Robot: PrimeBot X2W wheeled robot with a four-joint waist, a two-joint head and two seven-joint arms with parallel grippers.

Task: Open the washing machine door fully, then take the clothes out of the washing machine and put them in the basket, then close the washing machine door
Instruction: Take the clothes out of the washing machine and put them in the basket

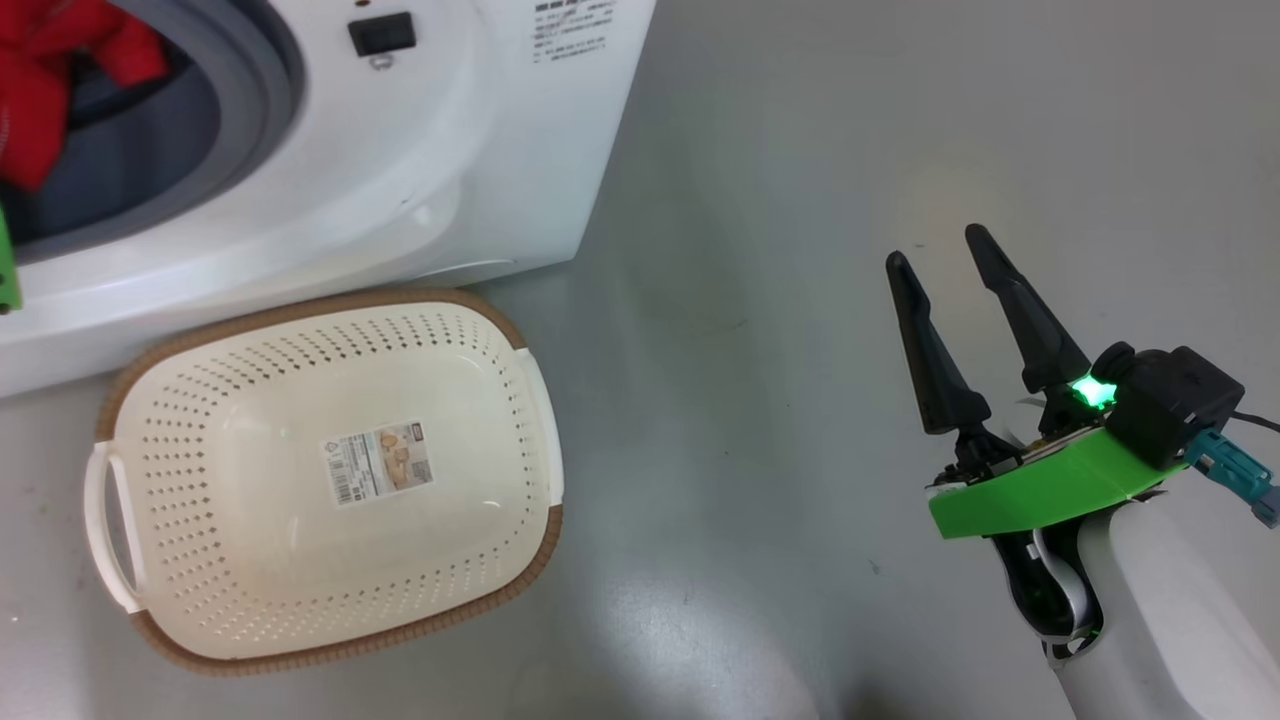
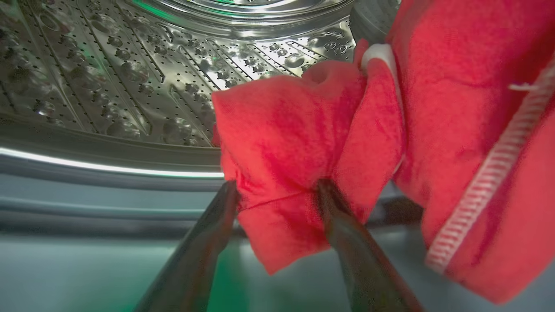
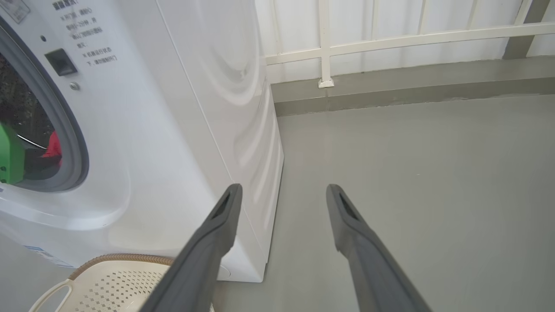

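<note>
Unloading step: your left claw (image 2: 276,184) stands open astride a fold of the red clothes (image 2: 286,130) inside the steel drum (image 2: 130,78), not yet pinched. Next, close on it and draw it out to the basket (image 1: 180,450) on the floor (image 1: 800,200). Your right claw (image 1: 935,245) is open, idle.

clothes (image 1: 40,100): cropped at corner | labels (image 1: 575,30): too small to read | basket (image 3: 99,286): whole in view

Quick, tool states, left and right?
Left tool: open, astride a fold of the clothes, not clamped.
Right tool: open, empty.
</note>
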